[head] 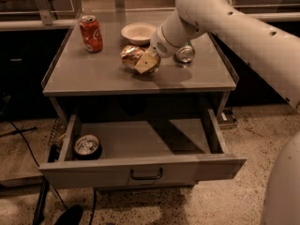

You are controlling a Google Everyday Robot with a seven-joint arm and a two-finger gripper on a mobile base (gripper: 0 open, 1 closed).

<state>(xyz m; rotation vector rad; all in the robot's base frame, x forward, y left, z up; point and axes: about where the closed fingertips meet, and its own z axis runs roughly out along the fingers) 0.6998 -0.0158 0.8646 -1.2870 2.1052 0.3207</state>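
My gripper (143, 63) reaches down from the upper right over the middle of the grey table top (93, 78). It sits right at a crumpled brown and gold snack bag (130, 56), covering the bag's right side. A red soda can (91, 33) stands upright at the back left. Behind the bag rests a white bowl (138, 32). A silver can (186, 53) lies on its side just right of my wrist. Below, the drawer (140, 165) is pulled out, with a dark can (86, 146) lying in its left corner.
My white arm (234, 27) crosses the upper right of the view and shades the table's right side. A counter and glass rail (47, 13) run behind the table. Cables (23, 139) and a dark object lie on the speckled floor at the left.
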